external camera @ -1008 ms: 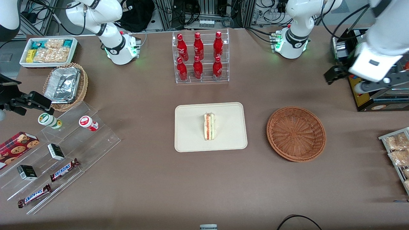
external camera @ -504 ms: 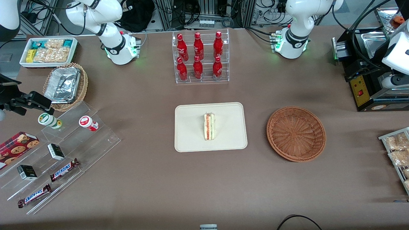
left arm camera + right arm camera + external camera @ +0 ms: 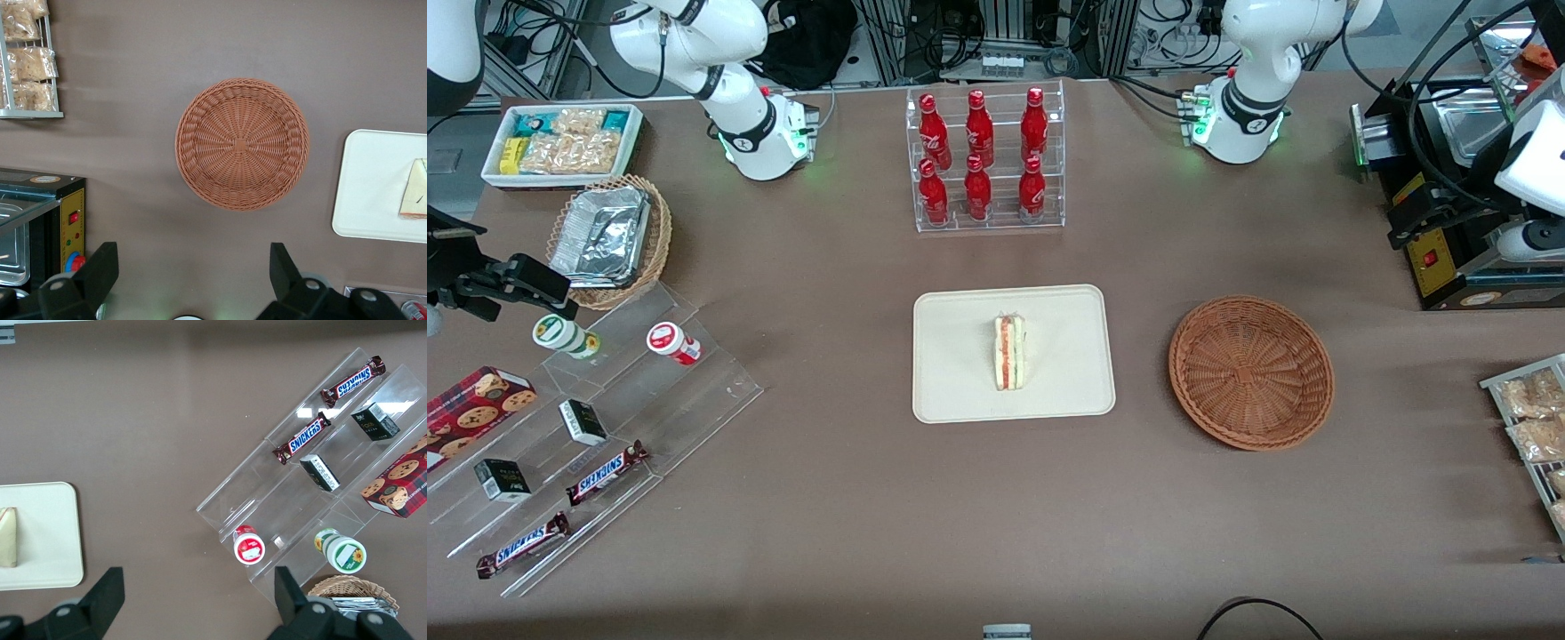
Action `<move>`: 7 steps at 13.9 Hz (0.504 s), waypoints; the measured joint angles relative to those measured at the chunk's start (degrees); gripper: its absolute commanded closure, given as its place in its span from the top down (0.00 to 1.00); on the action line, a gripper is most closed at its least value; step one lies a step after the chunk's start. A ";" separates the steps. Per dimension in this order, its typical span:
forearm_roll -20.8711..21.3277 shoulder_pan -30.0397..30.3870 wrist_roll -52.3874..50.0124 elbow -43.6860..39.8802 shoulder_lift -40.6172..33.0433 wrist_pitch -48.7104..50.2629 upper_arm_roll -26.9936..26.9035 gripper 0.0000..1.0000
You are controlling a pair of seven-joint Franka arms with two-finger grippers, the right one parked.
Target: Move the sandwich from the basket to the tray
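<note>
wicker basket (image 3: 1251, 372) bare beside tray (image 3: 960, 391); hand (image 3: 193, 280) spread above.

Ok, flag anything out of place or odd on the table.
Nothing stands out. The sandwich sits on the tray, the basket holds nothing, and the gripper hangs open above the table, clear of both.
</note>
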State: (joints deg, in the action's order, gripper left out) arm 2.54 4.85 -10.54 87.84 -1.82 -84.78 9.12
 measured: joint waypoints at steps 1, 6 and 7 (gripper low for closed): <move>-0.01 0.00 0.00 -0.06 0.00 -0.09 -0.02 1.00; -0.37 -0.01 0.00 -2.29 1.66 0.35 1.11 1.00; -0.36 -0.01 0.00 -2.69 2.04 0.69 1.44 1.00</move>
